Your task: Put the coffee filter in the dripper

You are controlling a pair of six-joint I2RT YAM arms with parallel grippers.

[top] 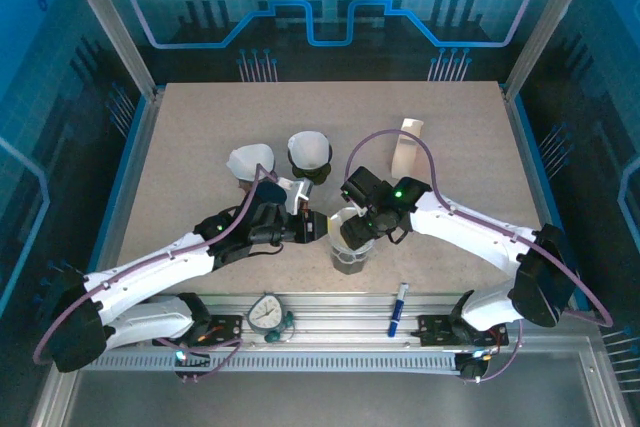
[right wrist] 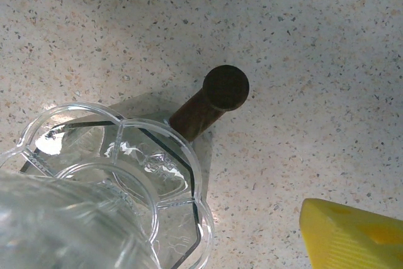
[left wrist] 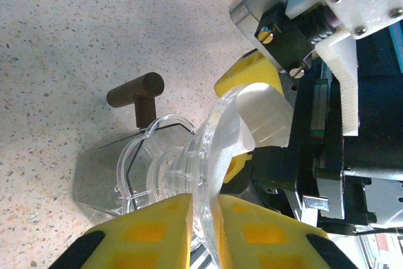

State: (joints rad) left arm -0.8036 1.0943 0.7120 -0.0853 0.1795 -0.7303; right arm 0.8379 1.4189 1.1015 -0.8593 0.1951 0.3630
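2 yellow fingers (left wrist: 151,234) of the left gripper (left wrist: 205,211) are pressing on the clear wall of the dripper (left wrist: 204,155) from either side, with nothing but that wall between them; the claw is closed down on the rim and is gripping it.

The right gripper (left wrist: 244,121) is hanging at the dripper's mouth with its jaws spread wide; the coffee filter (left wrist: 267,114), a curved white sheet, is sitting at that mouth between the 2 right fingers and seems to be partly inside the cone; whether either finger is touching it I cannot tell.

In the right wrist view, 1 yellow finger (right wrist: 352,234) is hovering off to the side of the dripper, apart from it.

The dripper's dark wooden handle (left wrist: 135,96) is sticking out sideways from its scalloped clear base, away from both grippers; the dripper is standing upright on a clear carafe on the speckled table (top: 190,147).

From above, both arms are meeting at the dripper, the left one coming in from its left and the right one from its right.

Beyond the dripper, a loose white filter (top: 250,160) and a filter in a dark holder (top: 310,151) are lying side by side; a cream box (top: 408,145) is standing farther off, beyond and to the right of the dripper.

On the near side of the dripper, a round timer (top: 268,312) and a blue pen (top: 398,307) are resting on the rail.
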